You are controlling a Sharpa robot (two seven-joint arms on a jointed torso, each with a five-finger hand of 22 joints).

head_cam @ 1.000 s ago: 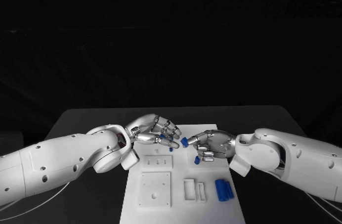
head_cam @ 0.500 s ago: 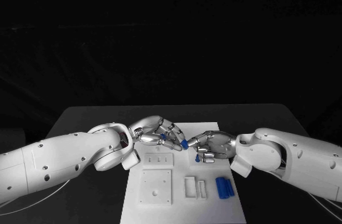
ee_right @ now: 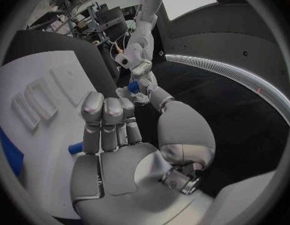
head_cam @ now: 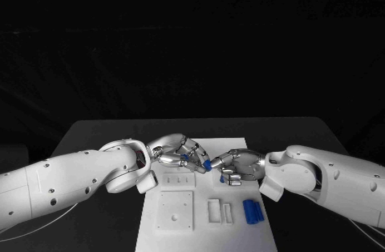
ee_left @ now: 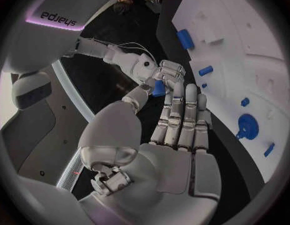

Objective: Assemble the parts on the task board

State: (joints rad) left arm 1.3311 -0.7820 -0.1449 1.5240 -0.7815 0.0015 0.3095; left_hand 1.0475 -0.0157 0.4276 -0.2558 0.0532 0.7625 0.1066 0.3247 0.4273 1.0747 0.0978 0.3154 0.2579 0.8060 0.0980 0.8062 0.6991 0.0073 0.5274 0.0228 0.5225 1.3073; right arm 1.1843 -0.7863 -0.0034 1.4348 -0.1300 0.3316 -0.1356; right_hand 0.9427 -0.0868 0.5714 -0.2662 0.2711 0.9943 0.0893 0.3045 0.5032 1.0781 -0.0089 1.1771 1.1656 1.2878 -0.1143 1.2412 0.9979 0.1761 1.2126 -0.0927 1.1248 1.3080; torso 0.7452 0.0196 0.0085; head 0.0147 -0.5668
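The white task board (head_cam: 205, 230) lies in the middle of the table. Above its far half my two hands meet around one small blue part (head_cam: 207, 164). My right hand (head_cam: 237, 166) pinches the part between thumb and finger, seen close in the right wrist view (ee_right: 132, 86). My left hand (head_cam: 179, 152) has its thumb and a fingertip at the same part (ee_left: 159, 88). Two long blue parts (head_cam: 252, 211) lie side by side at the board's right edge. A short blue part (head_cam: 221, 179) lies under my right hand.
White blocks sit on the board: a square plate (head_cam: 175, 211), a small slotted block (head_cam: 178, 181) and two hollow frames (head_cam: 218, 212). Several more blue parts (ee_left: 247, 126) lie on the board in the left wrist view. Bare black table (head_cam: 96, 135) flanks the board.
My left hand has moved right toward my right hand and brought its fingertips to the blue part held there. The right hand has stayed nearly still.
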